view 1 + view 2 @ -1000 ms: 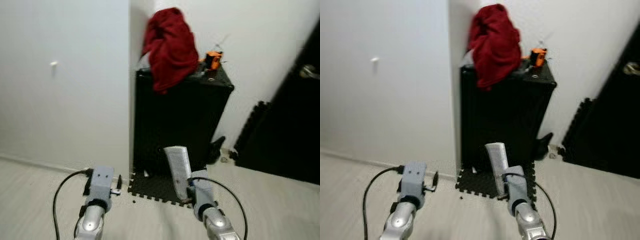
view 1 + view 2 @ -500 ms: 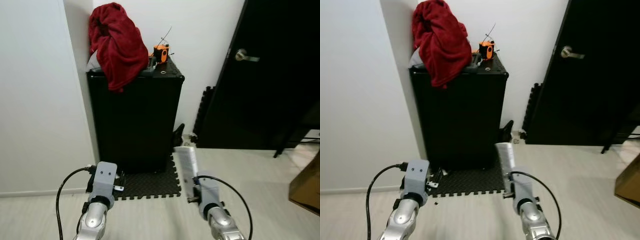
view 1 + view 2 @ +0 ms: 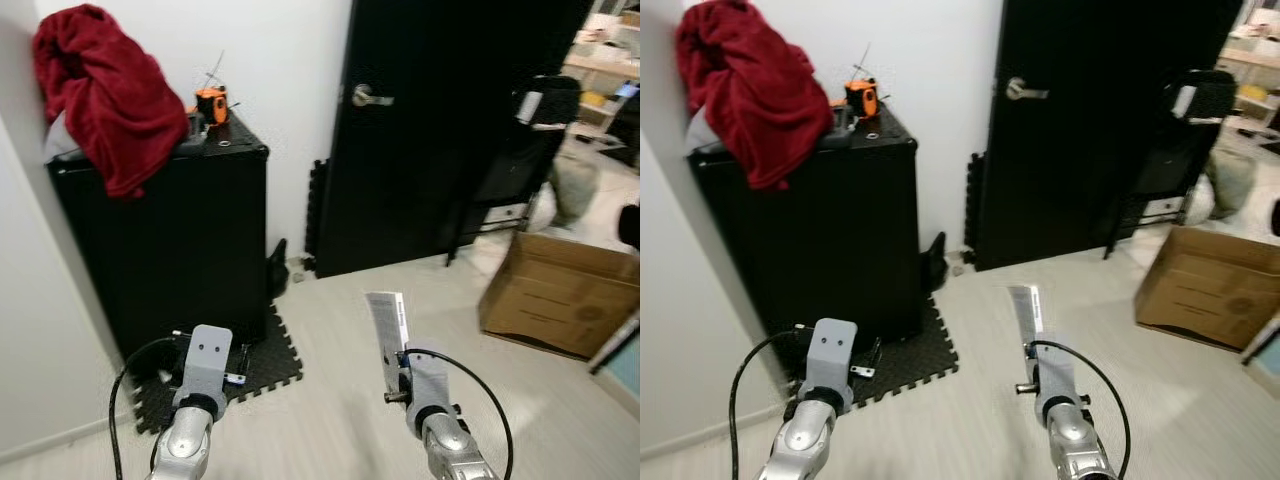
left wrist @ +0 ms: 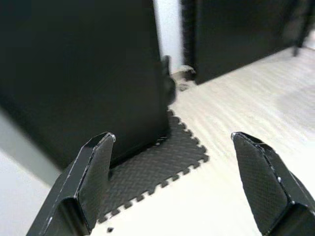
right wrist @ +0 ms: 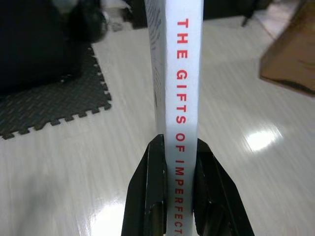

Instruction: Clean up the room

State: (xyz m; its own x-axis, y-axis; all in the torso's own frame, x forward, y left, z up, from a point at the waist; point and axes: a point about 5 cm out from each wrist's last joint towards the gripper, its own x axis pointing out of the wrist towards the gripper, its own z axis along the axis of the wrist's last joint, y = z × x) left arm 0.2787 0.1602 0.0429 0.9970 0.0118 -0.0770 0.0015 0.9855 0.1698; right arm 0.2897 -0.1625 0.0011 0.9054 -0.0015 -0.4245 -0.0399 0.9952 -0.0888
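Gripping upright book (image 5: 177,78), right pincer (image 5: 178,162)

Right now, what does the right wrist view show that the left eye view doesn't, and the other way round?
Right wrist view alone: the red lettering on the spine of the white book, reading THE GIFTS OF IMPERFECT, and the right gripper's fingers clamped on both its faces.

Left eye view alone: the red cloth draped on the black cabinet, the orange device beside it, the black door, and the left gripper, open and empty.

Both: the book, the black foam mat, the cardboard box and the pale wood floor.
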